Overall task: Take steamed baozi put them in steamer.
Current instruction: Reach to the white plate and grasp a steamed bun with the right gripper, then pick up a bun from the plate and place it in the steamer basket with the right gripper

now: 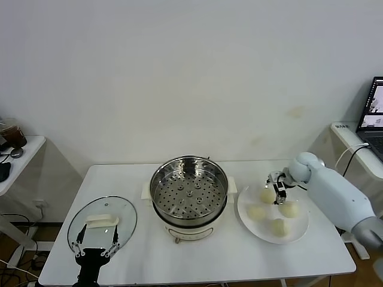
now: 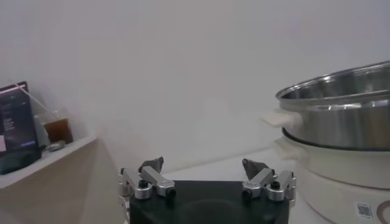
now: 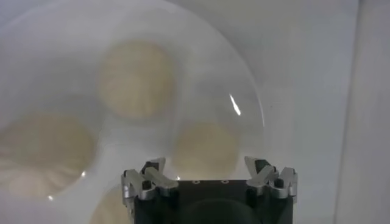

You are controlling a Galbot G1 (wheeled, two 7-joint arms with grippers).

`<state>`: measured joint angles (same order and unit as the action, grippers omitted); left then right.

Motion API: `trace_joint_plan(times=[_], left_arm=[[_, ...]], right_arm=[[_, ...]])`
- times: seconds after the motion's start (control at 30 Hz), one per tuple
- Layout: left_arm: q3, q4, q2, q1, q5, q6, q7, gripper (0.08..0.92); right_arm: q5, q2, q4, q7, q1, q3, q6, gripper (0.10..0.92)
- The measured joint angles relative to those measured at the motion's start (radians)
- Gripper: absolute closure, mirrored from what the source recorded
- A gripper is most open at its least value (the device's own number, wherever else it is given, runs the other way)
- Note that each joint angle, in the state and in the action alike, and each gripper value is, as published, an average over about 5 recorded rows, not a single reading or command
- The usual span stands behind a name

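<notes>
Several cream-white baozi lie on a flat white plate [image 1: 299, 230] at the right: one at the back [image 1: 267, 195], one at the left [image 1: 256, 212], one at the right [image 1: 290, 209] and one in front [image 1: 278, 226]. My right gripper [image 1: 279, 192] is open and hangs just above the plate, between the back and right buns. In the right wrist view a bun [image 3: 206, 148] lies straight ahead between its spread fingers [image 3: 208, 173], with more buns [image 3: 135, 78] beyond. The steel steamer [image 1: 189, 190] with its perforated tray stands empty at the table's middle. My left gripper [image 1: 94, 251] is open and parked at the front left.
The round glass lid [image 1: 102, 222] with a white handle lies flat at the front left, under my left gripper. The steamer's wall [image 2: 341, 115] shows close beside the left gripper [image 2: 206, 178]. A laptop [image 1: 374, 113] stands on a side table at the far right.
</notes>
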<state>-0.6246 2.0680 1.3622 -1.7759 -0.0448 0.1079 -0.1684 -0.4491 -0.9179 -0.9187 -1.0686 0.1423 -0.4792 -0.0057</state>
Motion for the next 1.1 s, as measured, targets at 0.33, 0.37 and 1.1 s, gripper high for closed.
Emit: trace_joint_plan(times=[0.33, 0.37, 1.1], left_arm=[[-0.007, 0.000, 0.000, -0.001, -0.002, 0.010, 0.001, 0.177], [-0.007, 0.000, 0.000, 0.000, -0.002, 0.010, 0.001, 0.177], [-0.005, 0.008, -0.008, 0.004, -0.001, 0.011, 0.006, 0.177]], right_arm=[[-0.004, -0.038, 0.056, -0.011, -0.025, -0.034, -0.020, 0.322], [-0.003, -0.039, 0.058, -0.011, -0.026, -0.036, -0.022, 0.341], [0.173, 0.065, -0.084, -0.073, -0.188, -0.178, -0.035, 0.457]])
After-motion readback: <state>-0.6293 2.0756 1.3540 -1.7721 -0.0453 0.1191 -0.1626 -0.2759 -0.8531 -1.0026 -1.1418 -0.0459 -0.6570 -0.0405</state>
